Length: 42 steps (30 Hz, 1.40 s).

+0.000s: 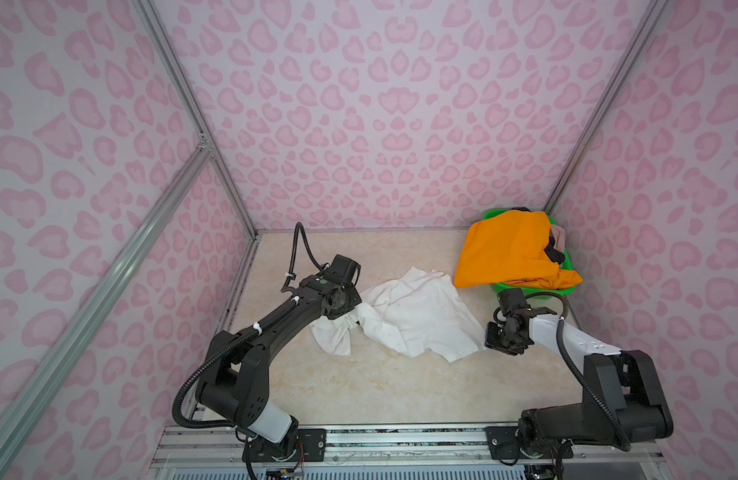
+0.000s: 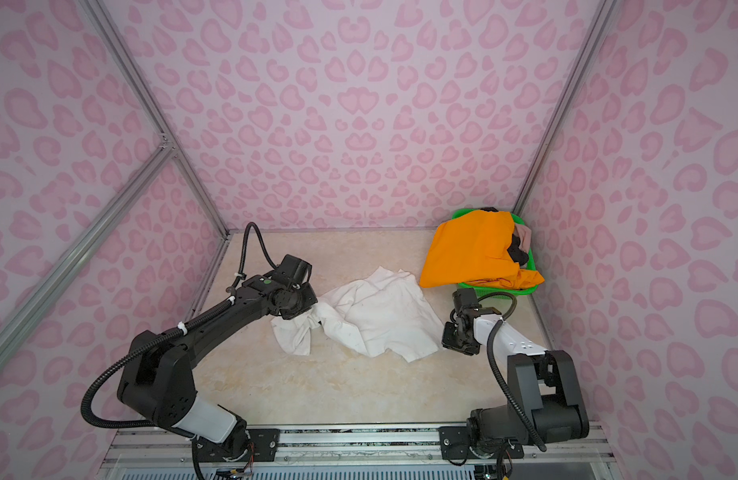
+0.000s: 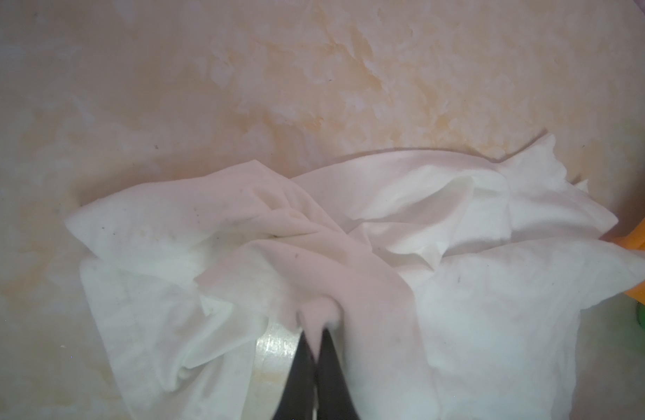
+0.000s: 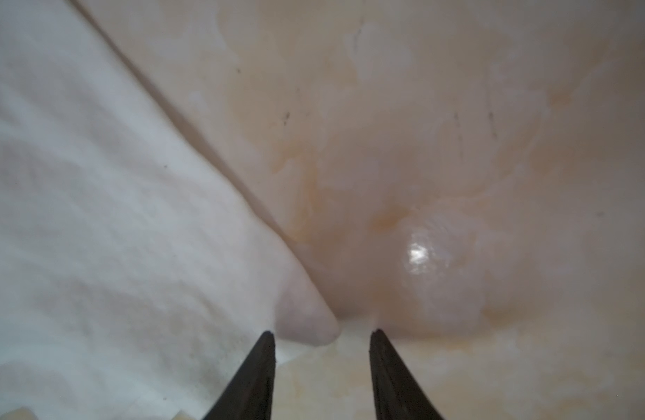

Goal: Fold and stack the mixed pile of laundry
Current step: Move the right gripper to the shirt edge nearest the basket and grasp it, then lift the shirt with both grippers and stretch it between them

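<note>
A crumpled white T-shirt [image 1: 409, 316] [image 2: 375, 316] lies mid-table; no black print shows. My left gripper [image 3: 318, 334] is shut on a pinched fold at its left side [image 3: 313, 236]. In both top views that gripper is hidden under its wrist. My right gripper [image 4: 323, 332] [image 1: 490, 336] stands open low at the shirt's right corner [image 4: 114, 218]. The tip of that corner lies between its fingers, ungripped. Bright orange shorts [image 1: 513, 249] drape over the basket at the back right. A black piece [image 1: 554, 253] and a beige-pink piece [image 1: 560, 235] show behind them.
A green mesh basket [image 1: 521, 287] stands in the back right corner, just beyond my right wrist. Pink patterned walls with metal rails close in the beige marbled table [image 1: 380, 386] on three sides. Both arm bases sit on a rail at the front edge.
</note>
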Each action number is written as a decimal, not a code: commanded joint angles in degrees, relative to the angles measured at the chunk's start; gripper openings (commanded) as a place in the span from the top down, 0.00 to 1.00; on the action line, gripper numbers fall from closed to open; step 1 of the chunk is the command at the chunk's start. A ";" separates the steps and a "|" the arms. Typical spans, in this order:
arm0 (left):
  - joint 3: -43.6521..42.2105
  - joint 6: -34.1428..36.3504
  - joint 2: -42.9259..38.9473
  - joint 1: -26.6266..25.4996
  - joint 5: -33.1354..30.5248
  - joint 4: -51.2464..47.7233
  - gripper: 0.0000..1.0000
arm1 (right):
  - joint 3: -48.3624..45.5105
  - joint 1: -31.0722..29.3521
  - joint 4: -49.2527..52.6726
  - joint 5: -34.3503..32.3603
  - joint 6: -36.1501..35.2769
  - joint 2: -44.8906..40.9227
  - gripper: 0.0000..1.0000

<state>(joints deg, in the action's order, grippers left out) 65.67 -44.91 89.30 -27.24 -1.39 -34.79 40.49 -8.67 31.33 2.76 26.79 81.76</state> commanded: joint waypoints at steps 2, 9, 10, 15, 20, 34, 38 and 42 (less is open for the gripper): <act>-0.43 1.15 -1.47 0.50 0.25 0.58 0.98 | -0.61 -0.01 -3.18 2.46 1.48 2.45 0.60; -1.43 1.79 -2.50 1.93 1.17 0.42 0.98 | -0.45 -0.03 -4.36 3.09 1.14 4.76 0.82; -1.55 1.88 -2.67 2.15 1.34 0.29 0.98 | -0.36 0.02 -4.28 3.46 0.94 4.77 0.85; -1.88 2.74 -4.76 3.60 2.25 -0.82 0.98 | 0.50 -0.03 -3.57 6.06 -0.92 1.22 1.00; -0.54 5.24 -8.66 6.96 2.30 -4.50 0.98 | 6.14 -1.45 1.16 8.89 -5.88 -6.41 1.00; 25.41 13.62 -13.03 15.02 10.27 -20.48 0.98 | 38.88 -8.03 11.15 14.34 -15.04 -18.54 1.00; 24.18 10.81 -17.55 14.98 11.49 -25.10 0.98 | 43.20 -8.12 17.74 11.87 -15.86 -22.77 1.00; 18.68 9.08 -25.17 14.97 9.04 -33.77 0.98 | 43.46 -8.12 27.12 10.22 -17.81 -26.73 1.00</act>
<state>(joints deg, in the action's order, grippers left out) 86.48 -34.09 67.09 -12.38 9.02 -59.83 84.03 -16.84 48.88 15.35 11.25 56.40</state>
